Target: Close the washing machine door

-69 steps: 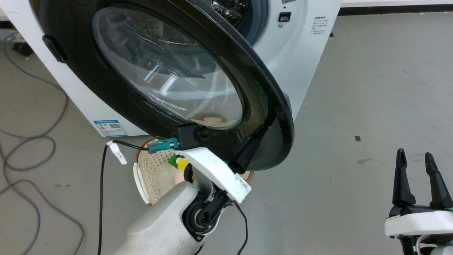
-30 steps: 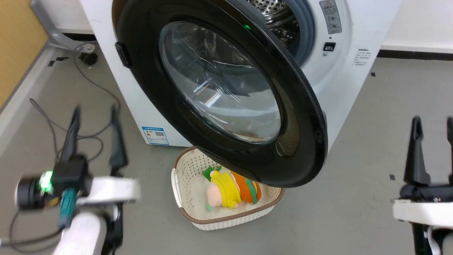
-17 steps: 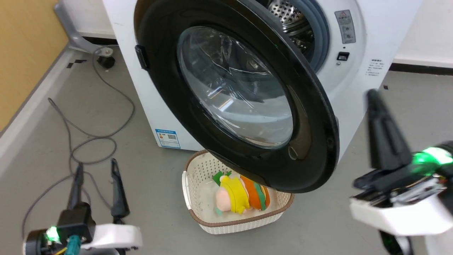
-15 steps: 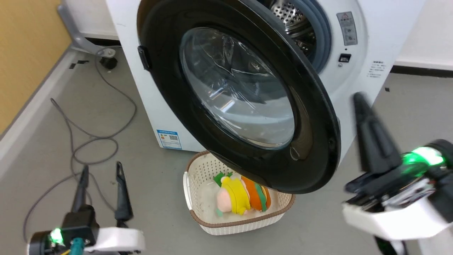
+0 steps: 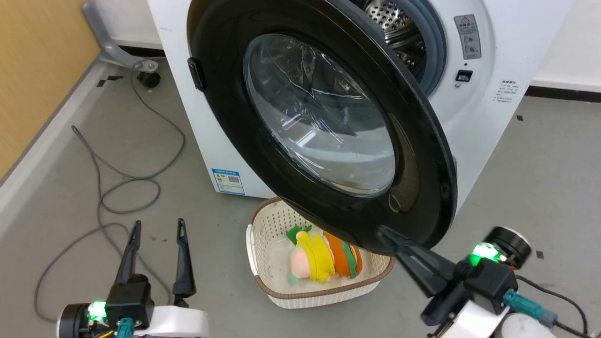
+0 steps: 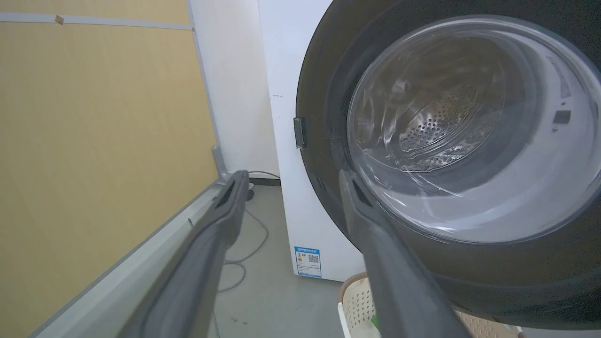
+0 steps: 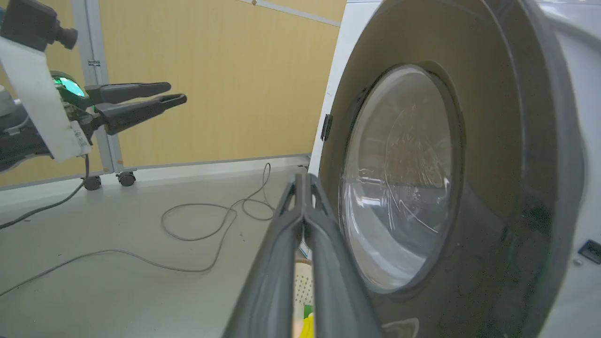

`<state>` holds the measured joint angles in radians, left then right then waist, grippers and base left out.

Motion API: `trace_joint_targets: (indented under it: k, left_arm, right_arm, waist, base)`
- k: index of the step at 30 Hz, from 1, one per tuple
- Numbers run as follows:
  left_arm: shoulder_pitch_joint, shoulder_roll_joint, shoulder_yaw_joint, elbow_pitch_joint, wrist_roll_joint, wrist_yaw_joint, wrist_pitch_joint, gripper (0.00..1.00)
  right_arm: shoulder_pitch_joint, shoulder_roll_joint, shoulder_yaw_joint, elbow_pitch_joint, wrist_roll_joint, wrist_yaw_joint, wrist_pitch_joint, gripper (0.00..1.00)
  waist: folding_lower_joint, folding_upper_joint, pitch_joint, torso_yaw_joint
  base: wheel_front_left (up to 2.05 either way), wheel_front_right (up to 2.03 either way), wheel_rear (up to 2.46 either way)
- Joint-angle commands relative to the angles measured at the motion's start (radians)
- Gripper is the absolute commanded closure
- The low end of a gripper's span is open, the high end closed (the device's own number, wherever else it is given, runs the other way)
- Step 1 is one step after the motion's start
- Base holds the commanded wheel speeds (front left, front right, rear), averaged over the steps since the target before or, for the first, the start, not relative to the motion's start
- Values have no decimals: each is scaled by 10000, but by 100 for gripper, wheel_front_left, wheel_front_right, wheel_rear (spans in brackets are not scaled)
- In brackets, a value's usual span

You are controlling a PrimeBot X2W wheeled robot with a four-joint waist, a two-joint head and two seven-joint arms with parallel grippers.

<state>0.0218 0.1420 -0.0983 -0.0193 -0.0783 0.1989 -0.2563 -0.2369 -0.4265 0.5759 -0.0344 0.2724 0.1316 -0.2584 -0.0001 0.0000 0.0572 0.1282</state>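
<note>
We judge round black-rimmed glass washing machine door [image 5: 324,126] heavy, stiff: push rim; right pincer [image 5: 382,231] closed, empty; left pincer [image 5: 158,225] spread, empty.

washing machine [image 5: 488,136] white. washing machine door [image 5: 324,117] black rim, clear glass. drum [image 5: 389,14] steel, perforated. sticker [image 5: 228,181] at door's 8 o'clock: blue. basket [image 5: 256,234] at 6 o'clock: cream, perforated, brown rim. toy [image 5: 324,260] yellow, orange, green, pink. floor [image 5: 540,188] grey.
</note>
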Motion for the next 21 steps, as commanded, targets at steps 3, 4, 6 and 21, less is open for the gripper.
trace_joint_targets:
  k: [3, 4, 6, 21]
  left_arm:
    - [-76, -141, -1, 48, 110, -127, -55, 0]
    - [-104, -175, -4, 54, 125, -161, -55, 0]
    - [-172, -243, -17, 63, 160, -222, -55, 0]
    - [-990, -656, -239, -10, 378, -375, -55, 0]
  right_arm:
    - [-78, -150, -167, 863, 14, -9, -34, 100]
    - [-107, -150, -242, 1104, 30, -9, -34, 100]
    - [-200, -111, -470, 1519, 84, -9, -34, 100]
    - [-1745, 500, -2584, 3404, -262, -9, -34, 100]
  waist:
    - [1, 0, 129, -37]
    - [1, 0, 173, -44]
    - [1, 0, 273, -53]
    - [1, 0, 1672, 36]
  base:
    - [0, 0, 0]
    - [0, 0, 0]
    - [0, 0, 0]
    - [0, 0, 0]
